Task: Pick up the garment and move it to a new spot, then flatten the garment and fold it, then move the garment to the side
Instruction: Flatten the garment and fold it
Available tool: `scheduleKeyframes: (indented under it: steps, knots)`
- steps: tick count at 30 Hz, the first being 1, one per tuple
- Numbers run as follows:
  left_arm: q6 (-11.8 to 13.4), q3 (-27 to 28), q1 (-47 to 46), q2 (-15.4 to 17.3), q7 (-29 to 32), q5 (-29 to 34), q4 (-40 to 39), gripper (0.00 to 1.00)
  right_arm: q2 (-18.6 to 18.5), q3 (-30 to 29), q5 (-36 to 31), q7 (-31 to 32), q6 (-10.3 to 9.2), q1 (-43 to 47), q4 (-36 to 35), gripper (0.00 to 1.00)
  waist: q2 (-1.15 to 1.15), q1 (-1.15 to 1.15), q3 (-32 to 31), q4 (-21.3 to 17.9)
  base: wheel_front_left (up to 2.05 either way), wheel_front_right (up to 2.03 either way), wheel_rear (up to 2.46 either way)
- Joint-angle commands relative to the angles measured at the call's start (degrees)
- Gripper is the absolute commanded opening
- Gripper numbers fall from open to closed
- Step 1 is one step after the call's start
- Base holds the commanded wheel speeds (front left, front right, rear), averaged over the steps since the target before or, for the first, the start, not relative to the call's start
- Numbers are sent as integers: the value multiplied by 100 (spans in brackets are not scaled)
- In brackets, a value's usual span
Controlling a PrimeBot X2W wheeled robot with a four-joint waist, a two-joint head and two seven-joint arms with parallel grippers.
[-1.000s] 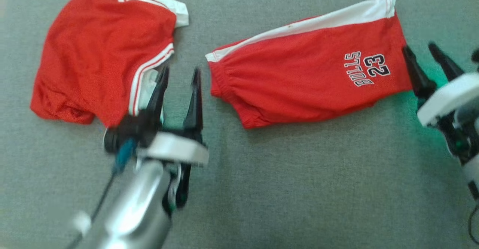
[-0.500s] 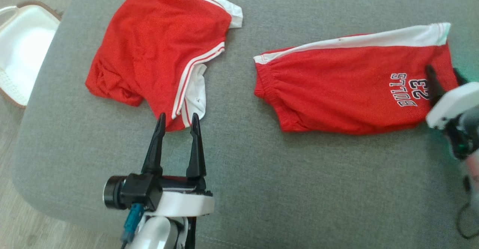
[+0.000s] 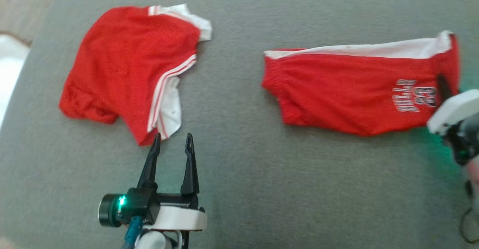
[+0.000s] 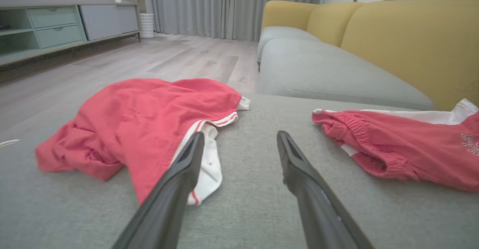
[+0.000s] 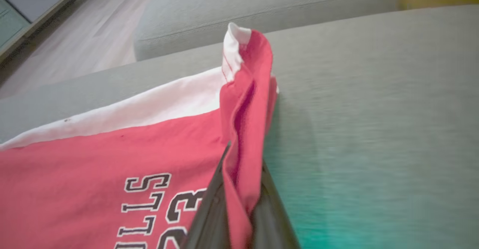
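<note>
**Hem gripped; the move has begun.**
The red fabric shorts [image 3: 351, 95], with a white side stripe and "BULLS 23" print, lie mostly flat on the right part of the grey woven sofa cushion [image 3: 239, 189]. The right gripper [image 5: 243, 174] is clamped on the leg hem, with a fold of red cloth pinched upright between its fingers. The left gripper [image 3: 173, 136] has its fingers apart and empty, just beside a crumpled red mesh jersey with white trim [image 3: 127, 65]. Judgement: relocating is under way; flattening, folding and setting aside all remain.
</note>
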Motion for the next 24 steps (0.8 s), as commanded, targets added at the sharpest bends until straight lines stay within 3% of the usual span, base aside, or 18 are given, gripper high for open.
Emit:
scheduleKeyframes:
  steps: [1, 6, 11, 18, 24]
  knots:
    - [-40, 210, -49, -4, -53, 47, -102, 100, -251, -2, 60, -96, -5, 68, -100, 0, 0, 0, -169, -261, 0, 0, 0]
    - [-134, 157, -22, -4, -53, 115, 104, 100, -500, -70, 154, -183, -5, 113, -200, 0, 0, 0, -300, -503, 0, 0, 0]
    - [-218, 110, -16, -5, -53, 130, 267, 100, -370, 49, 253, -280, -5, 6, -646, 0, 0, 0, -409, -611, 0, 0, 0]
    - [-300, 4, 6, -5, -53, 107, 461, 100, 337, 593, 229, -102, -5, -235, -1382, 0, 0, 0, -592, -562, 0, 0, 0]
    - [-330, -131, -37, -5, -53, 16, 549, 100, 1055, 1068, 208, 167, -5, -371, -1445, 0, 0, 0, -668, -328, 0, 0, 0]
